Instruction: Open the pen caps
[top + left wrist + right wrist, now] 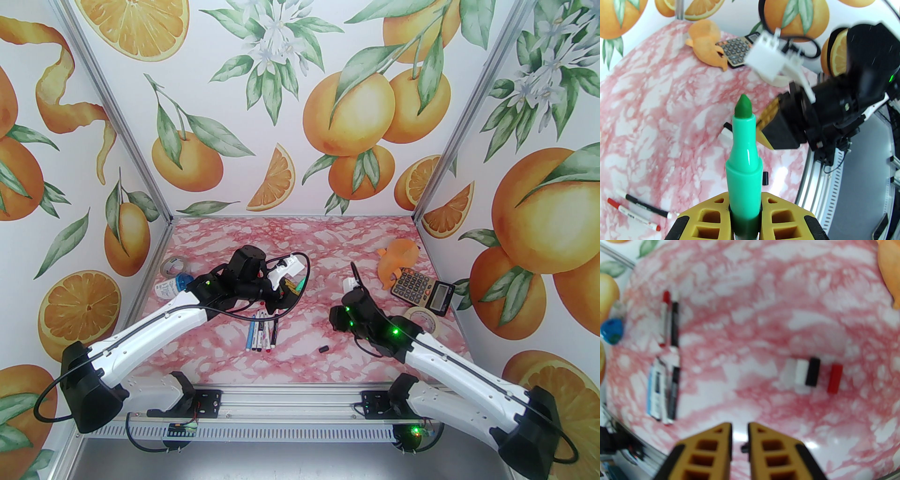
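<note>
Far left in the top view: 1 pale tape roll (164,268) and, at its 6 o'clock, 1 clear plastic bottle w/ a blue lid (174,286). Both are on the pink marbled tabletop (300,243).

Next is yr left gripper (745,201), clamped on 1 bright green plastic marker pen (744,150). The barrel is pinched between the yellow fingers (792,209). The cap is off, and the bare dark-green felt tip points to 12 o'clock in the left wrist view.

At 6 o'clock from that wrist in the top view, a fan of slim pens (261,333) lies flat. I count 5: 1 blue-barrelled, the rest white or dark w/ print, touching or nearly so.

At approx 3 o'clock from the fan's near ends, apart from it, 1 stubby black plastic cap (323,348) lies alone.

The right wrist view shows 3 more loose caps in a row. 1 white stubby cap (801,372) touches 1 black stubby cap (812,372). 1 red stubby cap (834,378) sits just beside them at 3 o'clock, w/ a gap. A paler shape at the white one's 9 o'clock is too blurred to call.

Yr right gripper (740,426) has its fingers drawn together to a thin slit. It hovers at about 8 o'clock from that row.

Far right in the top view: 1 orange plush toy (398,260), 1 dark-keyed calculator (415,283) at its 5 o'clock, and 1 cream tape roll (410,313) at the calculator's 6 o'clock.
</note>
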### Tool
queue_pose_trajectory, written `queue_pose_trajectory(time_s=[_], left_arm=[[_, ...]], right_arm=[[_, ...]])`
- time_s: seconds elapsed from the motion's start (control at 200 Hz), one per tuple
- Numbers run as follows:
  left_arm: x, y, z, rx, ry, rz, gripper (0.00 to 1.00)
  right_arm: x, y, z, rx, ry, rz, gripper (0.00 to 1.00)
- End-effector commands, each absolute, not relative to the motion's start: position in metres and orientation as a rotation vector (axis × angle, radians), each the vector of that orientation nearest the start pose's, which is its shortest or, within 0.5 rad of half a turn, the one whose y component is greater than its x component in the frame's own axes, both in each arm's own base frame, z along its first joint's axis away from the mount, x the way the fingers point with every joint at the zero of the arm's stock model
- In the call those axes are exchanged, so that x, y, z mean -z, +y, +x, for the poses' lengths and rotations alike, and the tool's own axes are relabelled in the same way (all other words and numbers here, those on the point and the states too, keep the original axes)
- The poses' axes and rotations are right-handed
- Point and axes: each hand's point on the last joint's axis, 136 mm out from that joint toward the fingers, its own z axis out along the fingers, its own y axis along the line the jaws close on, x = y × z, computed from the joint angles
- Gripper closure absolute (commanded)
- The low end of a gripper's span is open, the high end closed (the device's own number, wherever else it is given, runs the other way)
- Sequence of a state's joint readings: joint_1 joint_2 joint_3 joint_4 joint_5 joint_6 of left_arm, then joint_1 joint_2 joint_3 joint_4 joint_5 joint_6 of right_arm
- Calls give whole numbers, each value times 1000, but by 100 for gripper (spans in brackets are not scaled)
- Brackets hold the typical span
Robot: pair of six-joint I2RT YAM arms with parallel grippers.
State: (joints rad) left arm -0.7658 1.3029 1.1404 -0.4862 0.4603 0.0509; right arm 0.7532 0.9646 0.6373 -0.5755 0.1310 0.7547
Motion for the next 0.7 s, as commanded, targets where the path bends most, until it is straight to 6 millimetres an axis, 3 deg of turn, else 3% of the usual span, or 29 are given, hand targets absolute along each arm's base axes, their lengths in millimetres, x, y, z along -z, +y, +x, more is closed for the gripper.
queue_pose_trajectory(time_s=[0.0,0.27,0.696], left_arm=[[-258,-320,225,901,1956,1120,92],[-256,-322,223,922,1964,1135,92],[-256,-325,218,969,1959,1149,92]], right_arm=[[-90,158,201,-387,2604,58,90],[-57,156,190,-314,2678,52,90],[-29,147,191,-188,2708,117,90]])
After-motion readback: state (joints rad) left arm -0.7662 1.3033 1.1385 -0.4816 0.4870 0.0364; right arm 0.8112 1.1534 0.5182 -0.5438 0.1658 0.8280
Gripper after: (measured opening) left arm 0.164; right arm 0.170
